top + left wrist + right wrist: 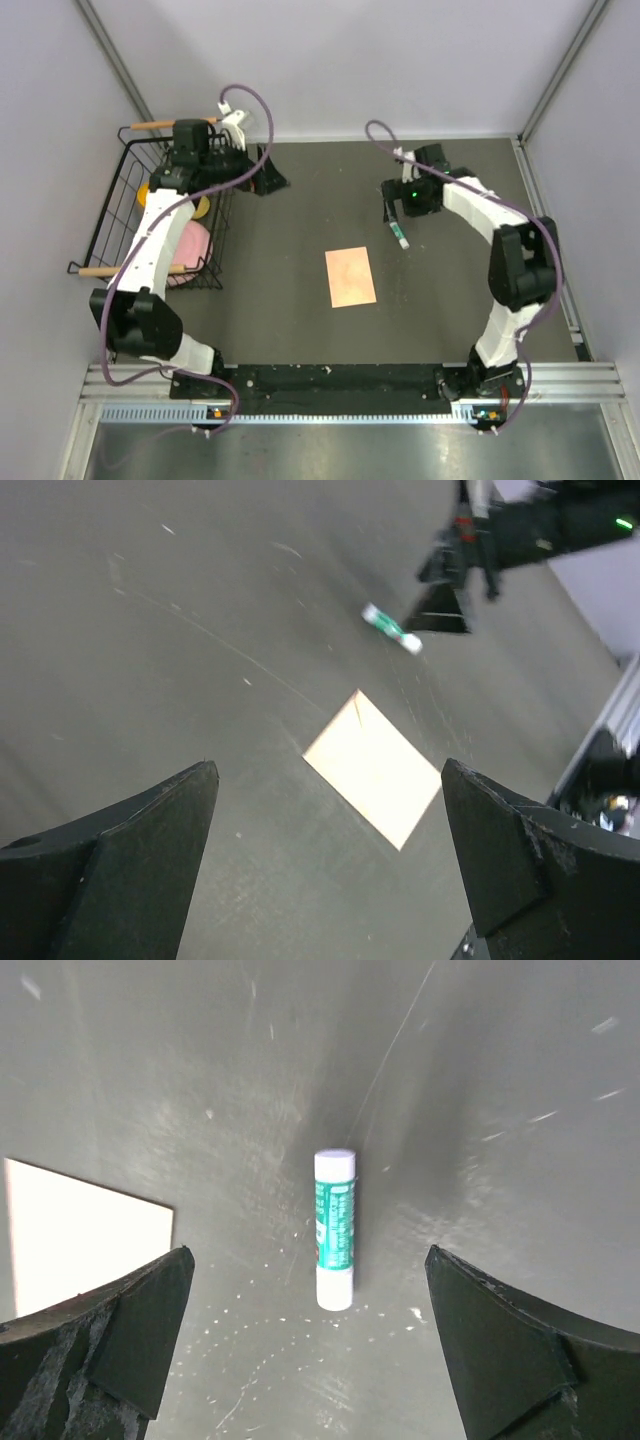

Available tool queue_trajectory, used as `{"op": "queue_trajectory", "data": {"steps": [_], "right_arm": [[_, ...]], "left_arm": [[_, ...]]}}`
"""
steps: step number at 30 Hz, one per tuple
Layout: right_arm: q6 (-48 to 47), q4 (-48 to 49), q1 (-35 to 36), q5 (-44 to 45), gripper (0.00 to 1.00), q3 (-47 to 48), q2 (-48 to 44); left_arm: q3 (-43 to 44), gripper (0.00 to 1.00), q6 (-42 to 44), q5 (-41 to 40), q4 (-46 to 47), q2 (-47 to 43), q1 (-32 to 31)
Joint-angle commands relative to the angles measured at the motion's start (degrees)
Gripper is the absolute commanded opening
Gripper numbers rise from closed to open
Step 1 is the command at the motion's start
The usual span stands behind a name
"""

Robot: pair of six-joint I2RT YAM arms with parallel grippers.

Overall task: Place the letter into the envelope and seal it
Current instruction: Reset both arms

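The peach envelope (350,277) lies flat and closed on the dark table, mid-table; it also shows in the left wrist view (372,780) and at the left edge of the right wrist view (80,1250). No separate letter sheet shows. A white-and-green glue stick (399,233) lies behind and to the right of the envelope. My right gripper (393,212) is open and empty, hovering just behind the glue stick (335,1230), which lies between its fingers in the wrist view. My left gripper (268,182) is open and empty at the back left, far from the envelope.
A black wire basket (120,190) stands at the left edge with a pink object (192,245) and a yellow object (203,207) inside. Grey walls close in the table at the back and sides. The right arm (500,530) shows in the left wrist view.
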Motion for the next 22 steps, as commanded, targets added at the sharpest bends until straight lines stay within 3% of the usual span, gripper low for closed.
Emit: {"op": "queue_trajectory", "data": {"steps": [1, 3, 7, 12, 16, 22], "right_arm": [[0.4, -0.9, -5.8, -7.0, 0.99, 8.9, -12.4], [2.0, -2.3, -8.2, -10.1, 0.99, 10.2, -14.8], [3.8, -2.2, -13.0, -14.1, 0.99, 5.9, -22.5], [4.3, -1.5, -14.0, -12.4, 0.99, -5.3, -34.0], [3.5, 1.3, -13.9, -11.8, 0.99, -15.8, -40.8], [1.0, 1.6, -12.5, -11.2, 0.99, -18.6, -47.2]], "left_arm": [[13.9, 0.99, -5.9, -5.4, -10.0, 5.5, 3.6], [18.5, 0.99, -3.1, -8.9, -14.1, 7.5, 4.0], [18.6, 0.99, -2.2, -18.7, -15.0, 7.2, 3.4], [8.1, 0.99, -1.8, -34.3, -12.2, 2.6, -5.6], [0.2, 0.99, -1.4, -38.1, -8.3, -0.2, -10.1], [-2.0, 0.99, -1.4, -40.4, -7.6, -2.7, -12.1]]}}
